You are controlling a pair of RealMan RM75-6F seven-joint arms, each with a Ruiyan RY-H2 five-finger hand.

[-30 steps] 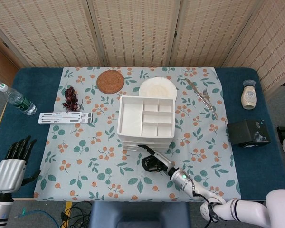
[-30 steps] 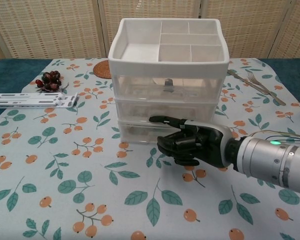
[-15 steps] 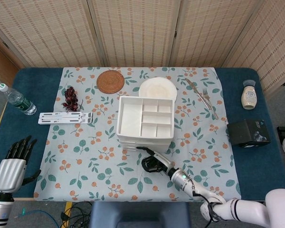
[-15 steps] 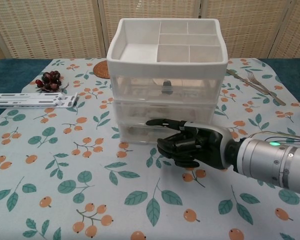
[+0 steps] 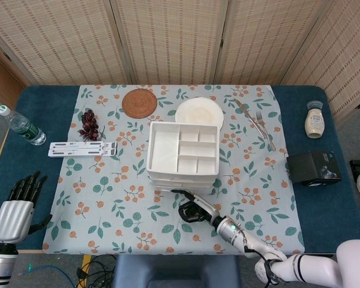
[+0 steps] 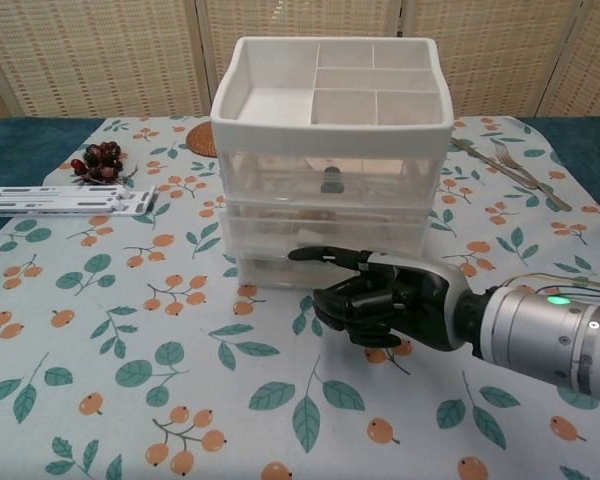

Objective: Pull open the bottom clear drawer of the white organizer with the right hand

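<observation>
The white organizer (image 6: 330,135) stands mid-table with a divided tray on top and three clear drawers below; from above it shows as a white grid (image 5: 162,147). My right hand (image 6: 385,300) lies against the top edge of the bottom drawer's front, fingers curled in at its middle and one finger stretched left along the drawer face. The drawer's handle is hidden behind the hand. In the head view the right hand (image 5: 192,211) sits just in front of the organizer's near side. My left hand (image 5: 12,210) hangs off the table's near left corner, fingers apart and empty.
Grapes (image 5: 89,124) and a white flat strip (image 5: 82,149) lie left of the organizer. A woven coaster (image 5: 138,102) and plate (image 5: 199,111) sit behind it. Fork and knife (image 5: 256,123), a jar (image 5: 314,120) and a black box (image 5: 314,167) are on the right, a water bottle (image 5: 21,126) far left.
My right hand has drawn back a little toward me, and the whole organizer has slid slightly toward me and to the left with it. The left hand has stayed put.
</observation>
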